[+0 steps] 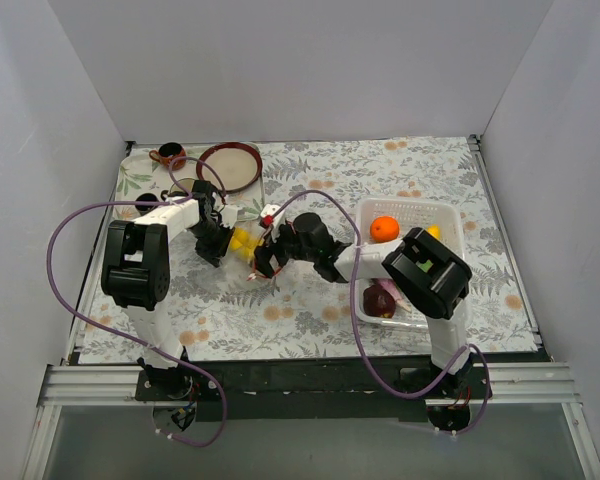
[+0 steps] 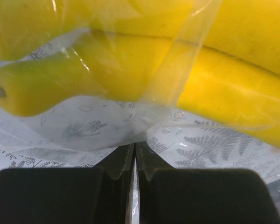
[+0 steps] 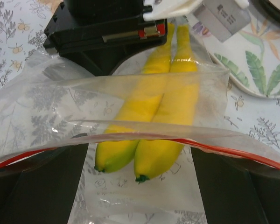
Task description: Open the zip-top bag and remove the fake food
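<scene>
The clear zip-top bag [image 1: 248,243] lies at mid-table between my two grippers, with two yellow bananas [image 3: 149,126] inside. Its orange-red zip strip [image 3: 233,150] runs across the right wrist view, in front of the bananas. My left gripper [image 2: 134,147] is shut on a fold of the bag's plastic [image 2: 107,130], right beside the bananas [image 2: 214,74]; it also shows in the top view [image 1: 216,238]. My right gripper [image 3: 140,161] is open, its fingers [image 3: 37,186] wide apart on either side of the bag's zip end. In the top view it [image 1: 268,258] sits just right of the bag.
A white perforated basket [image 1: 450,222] at the right holds an orange [image 1: 384,228], a dark red-purple piece [image 1: 380,300] and a yellow piece [image 1: 433,232]. A brown-rimmed bowl [image 1: 229,165] and a small cup [image 1: 170,155] stand on a leaf-patterned tray [image 1: 135,180] at the back left.
</scene>
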